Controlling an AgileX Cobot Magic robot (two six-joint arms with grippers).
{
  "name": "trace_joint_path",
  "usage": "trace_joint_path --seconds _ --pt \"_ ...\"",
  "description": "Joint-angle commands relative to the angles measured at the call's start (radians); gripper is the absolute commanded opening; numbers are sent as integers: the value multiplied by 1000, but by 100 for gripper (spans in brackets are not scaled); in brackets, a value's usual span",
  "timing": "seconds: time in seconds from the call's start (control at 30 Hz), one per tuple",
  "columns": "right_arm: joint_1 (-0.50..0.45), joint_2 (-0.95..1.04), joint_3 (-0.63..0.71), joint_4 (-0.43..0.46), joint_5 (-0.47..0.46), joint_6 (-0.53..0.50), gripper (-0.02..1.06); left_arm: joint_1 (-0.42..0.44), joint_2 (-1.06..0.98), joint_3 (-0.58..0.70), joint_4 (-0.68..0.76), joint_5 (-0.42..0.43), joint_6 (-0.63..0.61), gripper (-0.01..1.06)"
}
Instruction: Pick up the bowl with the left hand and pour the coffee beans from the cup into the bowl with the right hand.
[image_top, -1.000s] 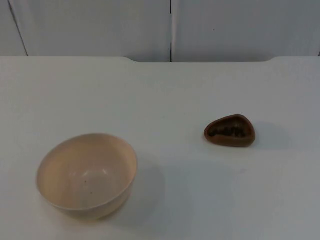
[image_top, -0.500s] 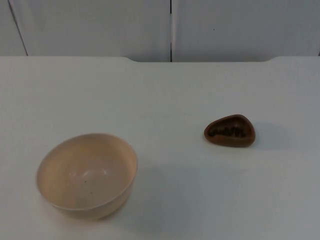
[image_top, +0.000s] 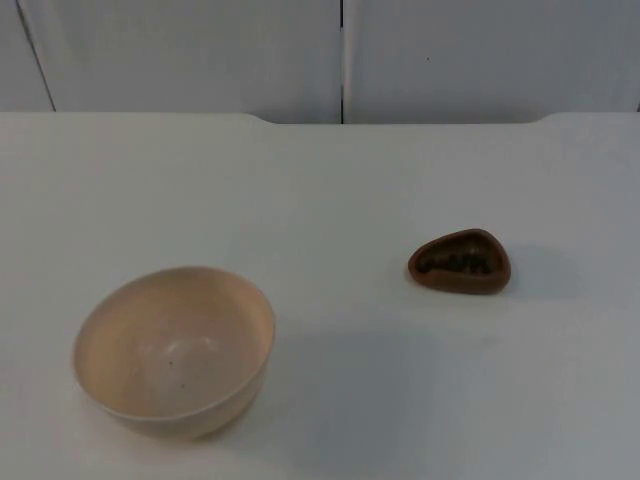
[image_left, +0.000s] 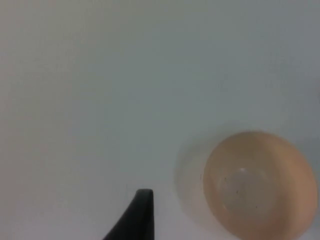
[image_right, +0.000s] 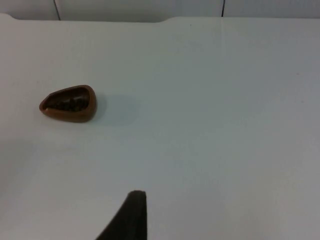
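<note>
- Bowl: cream, round, open side up, standing on the white table toward the left arm's side. Position and attitude match the two earlier top views; nothing about it has changed. Inside appears bare apart from a faint speck or two. The left wrist view also takes it in, unlifted.
- Cup: small, brown, teardrop-shaped vessel, well apart from the bowl on the right arm's side. Same spot as in the earlier views. Also in the right wrist view, sitting on the table.
- Coffee beans: dark mass inside the cup, none seen spilled on the table.
- Left gripper: one black fingertip is visible above the table, near the bowl but not touching it. Whether its fingers are spread or pressed together cannot be told.
- Right gripper: one black fingertip is visible over bare table, well apart from the cup. Finger spacing likewise cannot be told.
- Change over the last second: none in bowl or cup. Judgement: the task is at its very start; neither the lift nor the pour is begun, and the left arm looks nearer its object than the right.
- Brands, labels, writing: none legible on bowl, cup, table or grey partition wall.
</note>
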Motion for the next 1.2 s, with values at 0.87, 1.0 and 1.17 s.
trace_joint_path --seconds 0.87,1.0,1.17 --pt "-8 -4 7 -2 -7 -4 105 -4 330 -9 -241 -59 186 105" --pt "-8 -4 7 -2 -7 -4 105 -4 379 -9 -249 -93 186 105" --pt "-8 -4 7 -2 -7 -4 105 -4 435 -9 -259 -140 186 105"
